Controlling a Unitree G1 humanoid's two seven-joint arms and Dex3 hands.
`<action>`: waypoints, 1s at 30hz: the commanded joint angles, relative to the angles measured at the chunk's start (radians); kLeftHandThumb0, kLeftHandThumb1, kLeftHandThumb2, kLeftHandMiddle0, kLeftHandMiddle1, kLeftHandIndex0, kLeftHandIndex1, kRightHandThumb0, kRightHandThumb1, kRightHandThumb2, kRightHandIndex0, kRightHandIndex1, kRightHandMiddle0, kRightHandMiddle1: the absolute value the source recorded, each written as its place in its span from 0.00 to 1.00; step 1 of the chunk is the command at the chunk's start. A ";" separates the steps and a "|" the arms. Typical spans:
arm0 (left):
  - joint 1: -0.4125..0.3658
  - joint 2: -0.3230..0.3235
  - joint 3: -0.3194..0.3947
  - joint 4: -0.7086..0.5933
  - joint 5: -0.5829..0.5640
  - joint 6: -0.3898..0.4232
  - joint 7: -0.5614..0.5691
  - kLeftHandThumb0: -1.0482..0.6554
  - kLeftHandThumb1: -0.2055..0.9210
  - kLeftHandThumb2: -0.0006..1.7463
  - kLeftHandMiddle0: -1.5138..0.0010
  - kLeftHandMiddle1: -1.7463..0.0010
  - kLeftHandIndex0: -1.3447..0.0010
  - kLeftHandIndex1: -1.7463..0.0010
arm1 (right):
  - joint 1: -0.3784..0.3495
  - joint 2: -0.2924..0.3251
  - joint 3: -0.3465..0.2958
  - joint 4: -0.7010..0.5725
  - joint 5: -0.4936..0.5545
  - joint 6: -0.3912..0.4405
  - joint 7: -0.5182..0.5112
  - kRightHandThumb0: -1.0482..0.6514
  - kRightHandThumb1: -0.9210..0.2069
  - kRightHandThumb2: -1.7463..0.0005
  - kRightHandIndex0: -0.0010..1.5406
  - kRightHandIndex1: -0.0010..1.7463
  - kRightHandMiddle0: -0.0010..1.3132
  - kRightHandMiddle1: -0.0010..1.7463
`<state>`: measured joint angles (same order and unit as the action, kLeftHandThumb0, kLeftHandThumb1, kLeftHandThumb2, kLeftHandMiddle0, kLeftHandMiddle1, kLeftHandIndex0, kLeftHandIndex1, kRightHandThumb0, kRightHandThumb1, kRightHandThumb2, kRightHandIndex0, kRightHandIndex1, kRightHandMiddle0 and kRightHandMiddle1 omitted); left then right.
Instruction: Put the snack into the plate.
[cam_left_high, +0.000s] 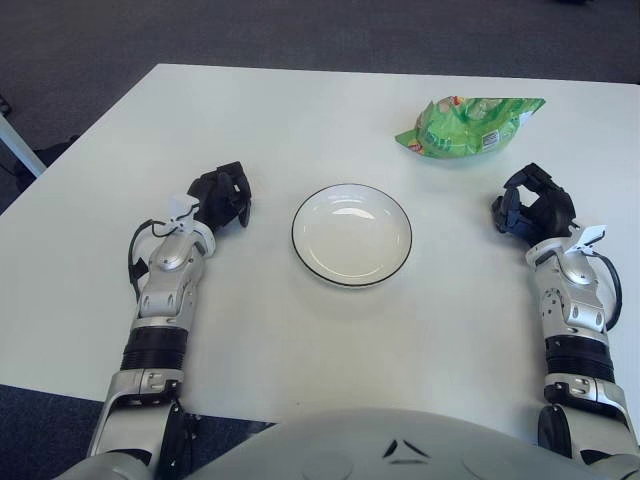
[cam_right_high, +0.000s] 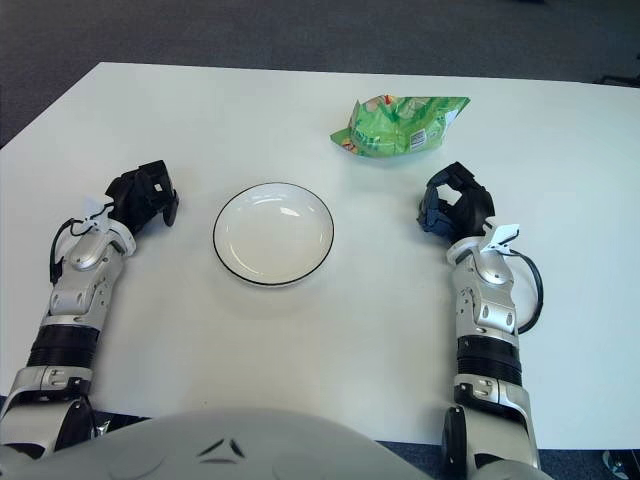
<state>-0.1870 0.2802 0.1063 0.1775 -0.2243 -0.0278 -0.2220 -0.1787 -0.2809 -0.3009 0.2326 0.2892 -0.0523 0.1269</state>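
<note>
1. The left hand (cam_left_high: 222, 196) rests on the white table (cam_left_high: 300, 340), fingers curled, holding nothing.
2. The empty plate (cam_left_high: 351, 235) sits in the middle.
3. The green snack (cam_left_high: 468, 126) bag lies far right, stretched left to right.
4. The right hand (cam_left_high: 535, 208) is curled, holding nothing.

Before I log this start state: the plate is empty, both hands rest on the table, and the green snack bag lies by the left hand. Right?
Not quite. The green snack bag lies beyond the right hand, not the left hand, as the left eye view shows. The plate is empty and both hands rest on the table.
</note>
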 joint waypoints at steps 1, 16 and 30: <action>0.041 -0.003 -0.012 0.029 0.019 0.043 -0.020 0.24 1.00 0.58 0.07 0.00 0.24 0.00 | 0.042 0.055 0.008 0.021 0.001 0.010 -0.008 0.34 0.51 0.26 0.88 1.00 0.45 1.00; 0.046 -0.022 -0.016 0.034 0.022 -0.003 -0.030 0.25 1.00 0.57 0.08 0.00 0.27 0.00 | 0.050 0.035 0.011 0.021 -0.035 -0.004 -0.024 0.34 0.51 0.26 0.87 1.00 0.45 1.00; 0.038 -0.037 -0.030 0.078 0.032 -0.066 -0.055 0.25 1.00 0.57 0.11 0.00 0.31 0.00 | 0.065 -0.044 0.001 -0.241 -0.066 0.184 -0.054 0.33 0.53 0.25 0.84 1.00 0.47 1.00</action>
<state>-0.1912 0.2641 0.0954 0.2061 -0.2180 -0.0987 -0.2612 -0.1217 -0.3033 -0.2982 0.0666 0.2379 0.0705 0.0895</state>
